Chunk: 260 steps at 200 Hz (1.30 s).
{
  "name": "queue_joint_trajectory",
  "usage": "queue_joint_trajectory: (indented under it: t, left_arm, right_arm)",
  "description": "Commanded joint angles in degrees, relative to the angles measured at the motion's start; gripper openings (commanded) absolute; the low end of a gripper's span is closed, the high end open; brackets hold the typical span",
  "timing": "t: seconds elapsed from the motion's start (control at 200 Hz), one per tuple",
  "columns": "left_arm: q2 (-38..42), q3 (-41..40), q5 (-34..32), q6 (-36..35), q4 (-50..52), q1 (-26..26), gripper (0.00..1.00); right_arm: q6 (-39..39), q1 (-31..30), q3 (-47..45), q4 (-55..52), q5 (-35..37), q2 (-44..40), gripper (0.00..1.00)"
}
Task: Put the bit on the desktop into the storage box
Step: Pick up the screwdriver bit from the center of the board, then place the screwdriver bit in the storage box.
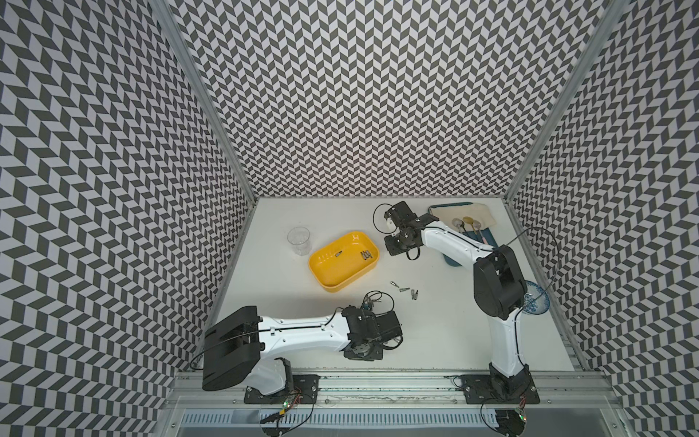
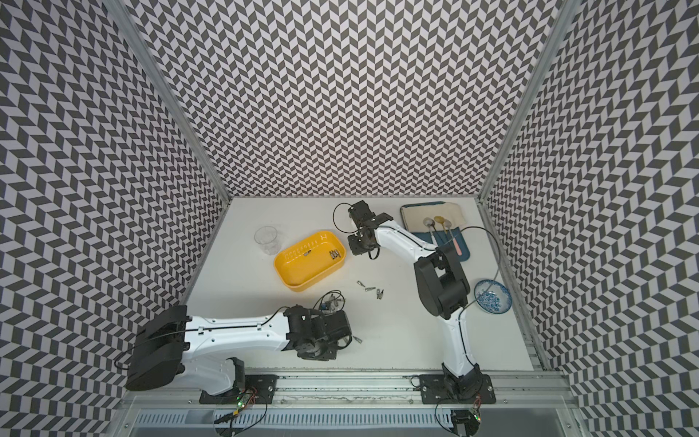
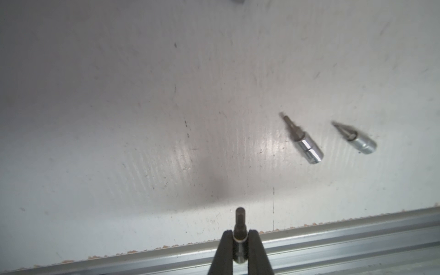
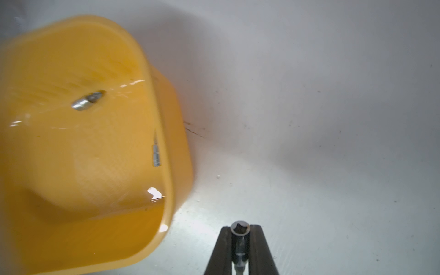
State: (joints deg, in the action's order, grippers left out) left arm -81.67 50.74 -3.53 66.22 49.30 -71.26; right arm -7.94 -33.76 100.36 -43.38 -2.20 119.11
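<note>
Our box [image 1: 329, 274] is sitting mid-frame in both top views, holding a lone bit [image 1: 337, 254] and a close cluster [image 1: 365, 254]. Its white logo [image 1: 355, 237] is too small for us to read. Our left claw [image 3: 239, 234] is clamping a bit [image 3: 239, 217], tip pointing out along the fingers, over the counter [image 3: 119, 119] edge. Our right claw [image 4: 240, 232] is pinching a second bit [image 4: 240, 229], socket end outward, beside the box. Loose bits [image 1: 404, 290] are lying on the counter at the box's lower right.
</note>
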Motion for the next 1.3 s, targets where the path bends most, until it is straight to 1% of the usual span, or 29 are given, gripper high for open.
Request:
queue_joint_trajectory:
  t: [0.0,0.125,0.265,0.436,0.561,0.766,0.851,1.147,1.297]
  left_arm:
    - [4.7,3.2,-2.8,-2.7,5.0,3.3,0.0]
    - [9.3,6.5,-4.7,-6.8,9.6,9.4,0.0]
    - [11.9,11.2,-5.7,-12.7,13.5,17.3,0.0]
    - [13.0,14.8,-4.9,-19.0,13.8,25.7,0.0]
    - [13.7,16.8,-4.4,-21.9,14.0,30.5,0.0]
    - [14.7,18.4,-3.5,-24.2,14.1,35.3,0.0]
    - [15.2,18.5,-2.6,-24.7,13.4,36.3,0.0]
    - [16.4,18.8,-2.3,-25.4,13.0,39.5,0.0]
    - [17.7,17.3,1.0,-26.2,9.2,42.1,0.0]
  right_arm:
    - [0.0,-2.2,3.7,-1.1,-0.7,-2.9,0.0]
    - [0.4,-3.3,7.8,-2.7,-1.5,-1.4,0.0]
    - [0.8,-4.8,11.8,-3.8,-2.8,0.7,0.0]
    - [1.1,-6.1,15.8,-4.3,-4.1,4.2,0.0]
    - [1.2,-6.5,18.1,-4.7,-5.9,7.4,0.0]
    - [1.8,-6.9,21.2,-4.9,-8.7,12.7,0.0]
    - [2.7,-7.2,23.0,-4.9,-8.8,15.1,0.0]
    - [3.6,-7.3,29.1,-4.5,-7.8,21.2,0.0]
    - [3.6,-7.3,31.9,-4.2,-9.0,24.3,0.0]
